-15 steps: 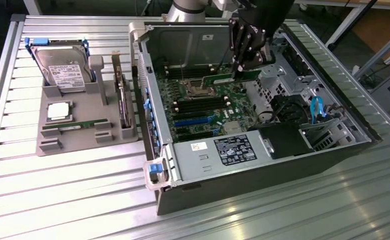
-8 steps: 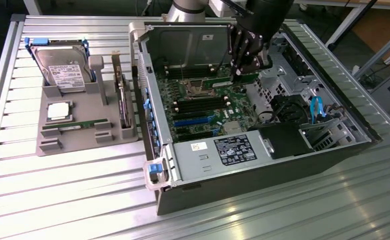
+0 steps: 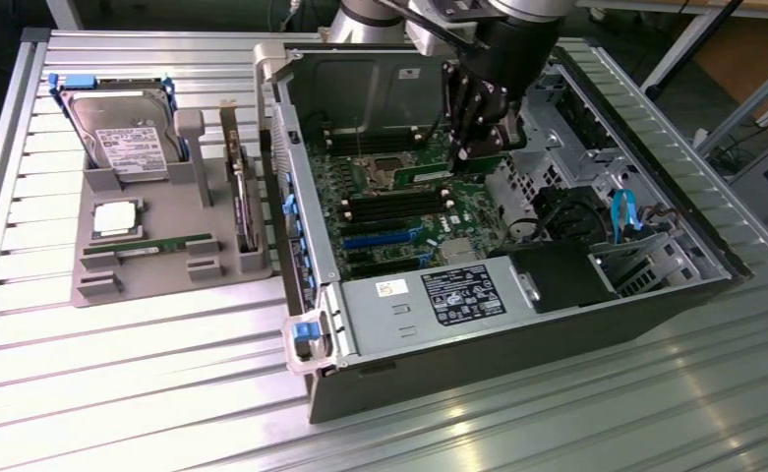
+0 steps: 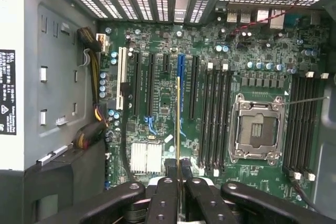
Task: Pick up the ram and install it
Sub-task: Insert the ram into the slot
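The ram [image 3: 426, 178] is held clamped in the gripper [image 3: 473, 149] over the motherboard [image 3: 397, 221] of the open computer case [image 3: 489, 354], towards the board's twelve o'clock. At nine o'clock of the case, a grey tray [image 3: 160, 280] is set on the slatted table [image 3: 121, 393]. On the tray, a hard drive [image 3: 121, 138] is seen at twelve o'clock, a silver CPU chip [image 3: 115, 218] at nine o'clock and a second ram stick [image 3: 147, 245] at six o'clock.
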Tool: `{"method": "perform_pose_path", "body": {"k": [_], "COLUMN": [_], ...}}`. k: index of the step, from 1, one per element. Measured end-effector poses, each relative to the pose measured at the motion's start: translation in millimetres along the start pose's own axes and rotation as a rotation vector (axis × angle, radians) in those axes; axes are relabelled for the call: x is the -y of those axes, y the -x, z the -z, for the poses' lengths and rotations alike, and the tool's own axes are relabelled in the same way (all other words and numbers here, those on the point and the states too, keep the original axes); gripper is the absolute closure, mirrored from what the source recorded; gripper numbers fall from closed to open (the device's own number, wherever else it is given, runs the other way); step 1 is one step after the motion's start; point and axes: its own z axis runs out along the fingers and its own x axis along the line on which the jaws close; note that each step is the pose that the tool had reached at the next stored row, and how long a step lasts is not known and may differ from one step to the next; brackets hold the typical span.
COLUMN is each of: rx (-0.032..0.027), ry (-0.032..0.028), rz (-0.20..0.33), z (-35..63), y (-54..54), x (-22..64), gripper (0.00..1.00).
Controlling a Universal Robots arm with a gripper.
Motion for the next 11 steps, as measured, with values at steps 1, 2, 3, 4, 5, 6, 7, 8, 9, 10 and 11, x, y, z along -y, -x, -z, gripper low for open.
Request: {"method": "perform_pose_path", "body": {"k": [1, 2, 3, 4, 5, 6, 7, 8, 9, 10, 11], "rx": [0.0, -0.0002, -0.0001, 0.0001, 0.0, 0.0, 0.0, 0.0, 0.0002, 0.0, 0.0], "ry": [0.0, 0.0001, 0.0001, 0.0, 0.0001, 0.0, 0.0, 0.0, 0.0002, 0.0007, 0.001], "rz": [0.0, 0.0, 0.0, 0.0, 0.0, 0.0, 0.0, 0.0, 0.0, 0.0, 0.0], "z": [-2.4, -3.6, -4.1, -6.5, -7.9, -9.1, -10.2, -10.9, -12.2, -14.2, -15.6], "y": [0.2, 0.6, 1.0, 7.5, 11.9, 14.4, 15.7, 16.3, 17.0, 17.6, 17.8], "x": [-0.1, -0.1, -0.1, 0.4, 0.9, 1.3, 1.8, 2.1, 2.7, 3.7, 4.6], "gripper": [0.87, 0.87, 0.87, 0.87, 0.87, 0.87, 0.87, 0.87, 0.87, 0.87, 0.87]}}
